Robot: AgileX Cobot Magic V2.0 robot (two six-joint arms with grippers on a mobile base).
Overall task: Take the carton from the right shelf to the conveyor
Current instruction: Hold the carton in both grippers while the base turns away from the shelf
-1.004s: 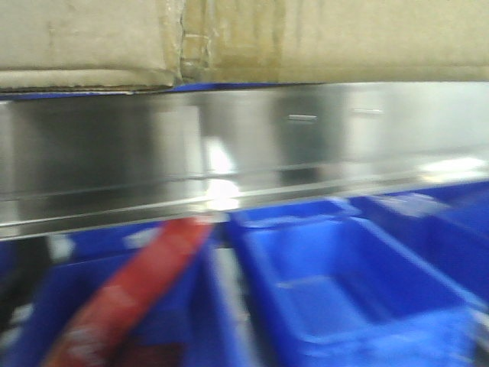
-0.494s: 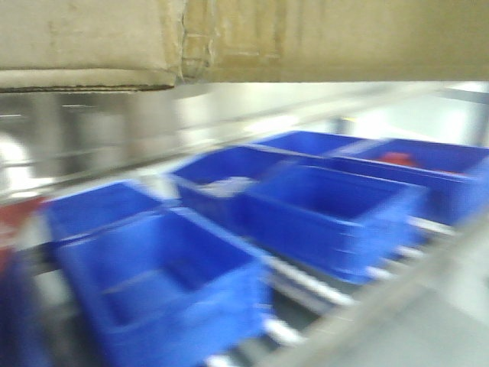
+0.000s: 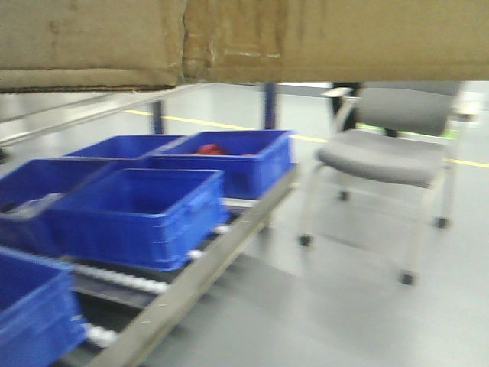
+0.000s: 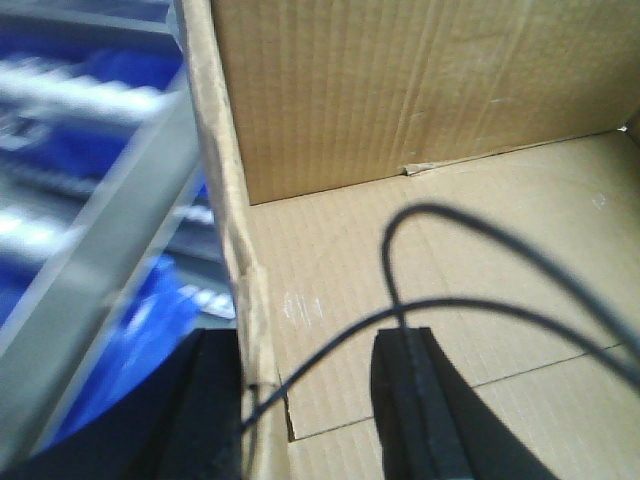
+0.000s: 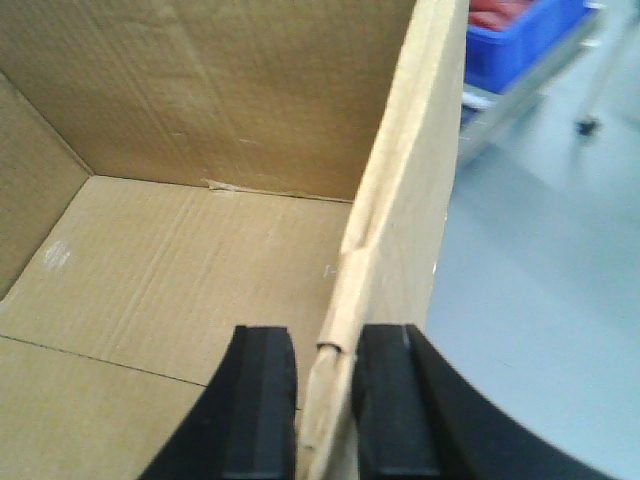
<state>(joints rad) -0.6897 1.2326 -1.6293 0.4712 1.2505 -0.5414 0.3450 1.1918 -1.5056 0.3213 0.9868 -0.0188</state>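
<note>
The brown carton (image 3: 321, 38) fills the top of the front view, held off the ground, its underside above the bins. In the right wrist view my right gripper (image 5: 328, 335) is shut on the carton's right wall (image 5: 400, 200), one finger inside and one outside. In the left wrist view my left gripper (image 4: 310, 338) straddles the carton's left wall (image 4: 225, 200). The outer finger (image 4: 215, 400) lies against the wall, while the inner finger (image 4: 410, 400) stands apart from it over the carton floor. The steel shelf rail (image 3: 69, 115) shows at the far left. The conveyor is out of view.
Several blue plastic bins (image 3: 137, 206) sit on a roller rack (image 3: 191, 279) at lower left; one holds something red (image 3: 210, 149). A grey wheeled chair (image 3: 390, 153) stands on the grey floor (image 3: 328, 313) at the right. A black cable (image 4: 470, 225) loops over the carton's inside.
The front view has swung from the steel shelf rail past the blue bins onto the chair and floor. The carton keeps its place at the top of the view.
</note>
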